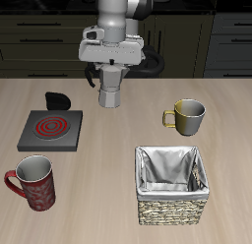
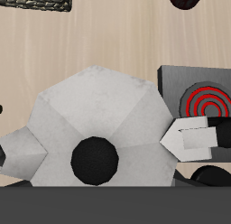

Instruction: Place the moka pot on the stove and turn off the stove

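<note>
The silver faceted moka pot (image 1: 111, 88) stands upright near the table's back, directly under my gripper (image 1: 111, 69). In the wrist view its top (image 2: 81, 106) with the black lid knob fills the frame. The white mount of its black handle is at its side, and my gripper (image 2: 86, 148) is shut on the pot. I cannot tell whether the pot touches the table. The dark grey stove (image 1: 30, 140) lies nearer the table's front edge, apart from the pot. Its burner (image 1: 51, 123) glows with red rings and a black knob (image 1: 57, 98) sits at its back. The stove also shows in the wrist view (image 2: 171, 83).
An olive-metal mug with a yellow handle (image 1: 187, 115) stands beside the pot, farther from the stove. A wicker basket with a grey cloth lining (image 1: 173, 204) and a red mug (image 1: 34, 181) stand near the table's front edge.
</note>
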You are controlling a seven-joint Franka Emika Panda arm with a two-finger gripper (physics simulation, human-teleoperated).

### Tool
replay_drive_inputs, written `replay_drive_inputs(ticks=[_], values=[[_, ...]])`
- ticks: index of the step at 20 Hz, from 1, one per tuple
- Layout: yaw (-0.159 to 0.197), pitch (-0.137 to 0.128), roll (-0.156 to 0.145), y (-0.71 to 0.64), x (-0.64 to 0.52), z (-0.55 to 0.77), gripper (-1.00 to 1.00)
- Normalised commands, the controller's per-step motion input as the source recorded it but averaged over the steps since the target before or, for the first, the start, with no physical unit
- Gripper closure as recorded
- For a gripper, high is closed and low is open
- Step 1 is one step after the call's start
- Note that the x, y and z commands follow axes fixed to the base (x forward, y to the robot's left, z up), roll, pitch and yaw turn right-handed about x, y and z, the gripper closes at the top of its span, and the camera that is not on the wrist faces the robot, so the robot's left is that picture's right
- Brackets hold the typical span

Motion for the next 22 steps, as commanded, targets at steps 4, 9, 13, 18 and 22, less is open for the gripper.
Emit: replay_drive_inputs(ticks=[4,9,13,18,22], values=[[-0.012,-0.014,0.003,-0.23,0.01,0.17,1.00],[0.030,0.004,0.033,-0.11,0.04,0.08,1.00],[0.033,0.007,0.040,-0.19,0.08,0.13,1.00],[-0.006,0.010,0.032,-0.20,-0.01,0.13,1.00],[0.017,-0.027,-0.034,-0.36,-0.03,0.17,1.00]])
